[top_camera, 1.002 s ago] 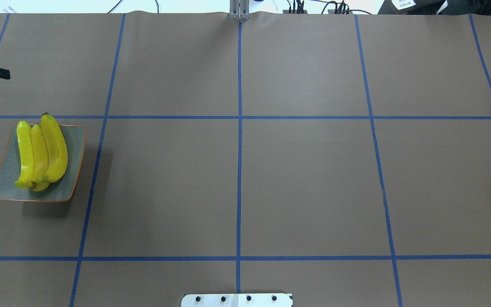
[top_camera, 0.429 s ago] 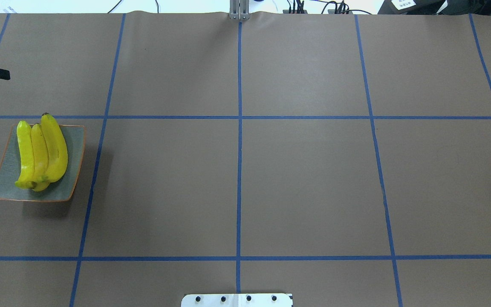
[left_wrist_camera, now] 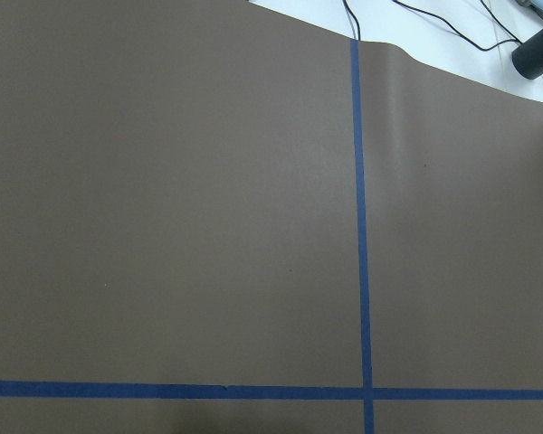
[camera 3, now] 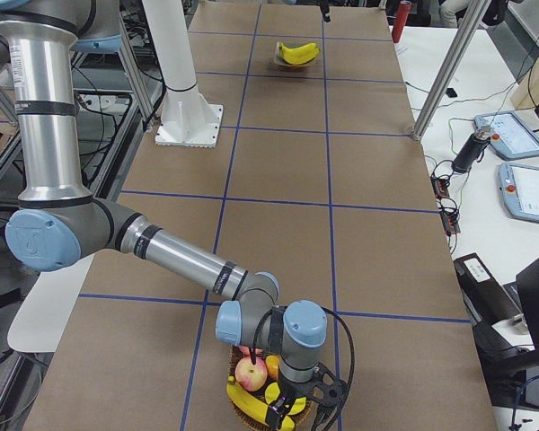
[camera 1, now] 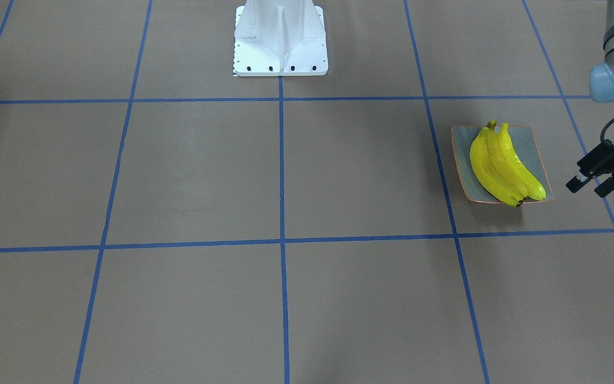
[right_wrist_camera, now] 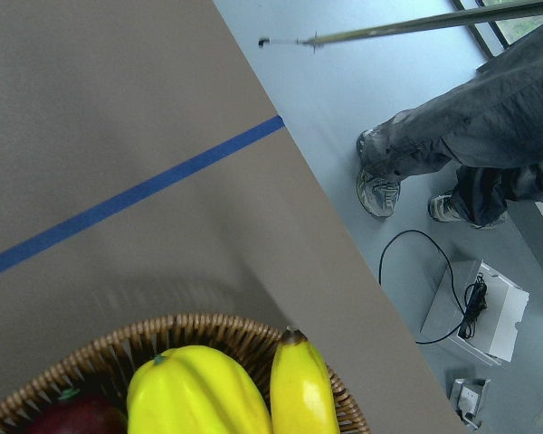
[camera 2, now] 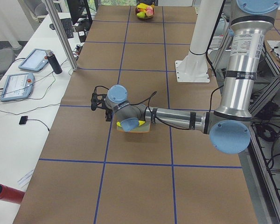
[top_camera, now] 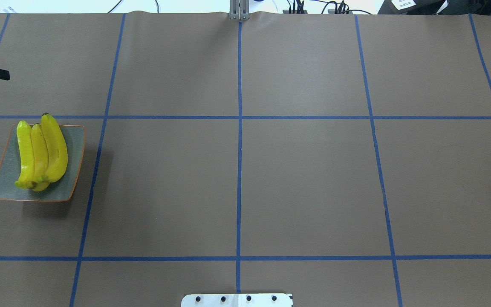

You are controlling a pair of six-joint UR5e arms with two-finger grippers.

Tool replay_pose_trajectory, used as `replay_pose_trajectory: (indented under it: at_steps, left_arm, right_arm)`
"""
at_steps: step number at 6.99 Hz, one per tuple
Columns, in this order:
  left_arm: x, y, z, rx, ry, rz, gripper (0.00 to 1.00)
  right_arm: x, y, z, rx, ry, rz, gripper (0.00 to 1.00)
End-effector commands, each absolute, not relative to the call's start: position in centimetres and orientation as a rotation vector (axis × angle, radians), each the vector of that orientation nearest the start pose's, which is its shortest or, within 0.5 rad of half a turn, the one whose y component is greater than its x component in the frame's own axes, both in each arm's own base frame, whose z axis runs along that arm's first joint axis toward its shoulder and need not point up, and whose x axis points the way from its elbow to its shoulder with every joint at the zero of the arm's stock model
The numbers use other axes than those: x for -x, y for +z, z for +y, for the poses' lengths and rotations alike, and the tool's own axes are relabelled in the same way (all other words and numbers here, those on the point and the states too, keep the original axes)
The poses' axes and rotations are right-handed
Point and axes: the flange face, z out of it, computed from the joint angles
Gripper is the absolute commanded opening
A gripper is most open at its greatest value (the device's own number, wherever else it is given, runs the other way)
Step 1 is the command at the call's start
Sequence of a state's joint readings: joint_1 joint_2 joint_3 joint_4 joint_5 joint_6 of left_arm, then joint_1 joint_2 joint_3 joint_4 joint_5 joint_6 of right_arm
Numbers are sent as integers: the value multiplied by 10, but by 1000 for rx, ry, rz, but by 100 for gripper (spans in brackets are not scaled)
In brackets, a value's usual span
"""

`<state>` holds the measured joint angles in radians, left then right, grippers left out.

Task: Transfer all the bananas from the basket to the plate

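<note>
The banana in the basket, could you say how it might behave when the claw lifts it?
The banana looks glossy, so it may slip. Its rounded, curved body could twist if gripped off-centre. The yellow fruit close beside it may get nudged.

A robotics lab is shown. A long table [top_camera: 313,192] is covered in brown paper and marked into squares with blue tape [top_camera: 239,170]. A white pedestal [camera 1: 280,37] is bolted to it, and industrial arms [camera 2: 242,70] are mounted alongside. Control tablets [camera 2: 16,86], cables [camera 3: 449,215] and metal frame posts [camera 2: 60,35] are ranged along a white side bench [camera 2: 18,140].
</note>
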<state>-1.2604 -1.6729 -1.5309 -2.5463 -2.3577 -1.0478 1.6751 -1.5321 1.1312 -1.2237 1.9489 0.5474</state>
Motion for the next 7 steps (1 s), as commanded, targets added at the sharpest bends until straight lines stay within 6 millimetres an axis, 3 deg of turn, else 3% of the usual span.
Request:
replay_pose_trajectory:
  at_steps: [1,7]
  left_arm:
    - [-108,510,-540,-315,-236,1167,100]
    - [-113,510,-539,-311,-227,1168,100]
  right_arm:
    - [-144,868,-445,71,677,-375,99]
    - [-144,891,-432,101,679,-334,99]
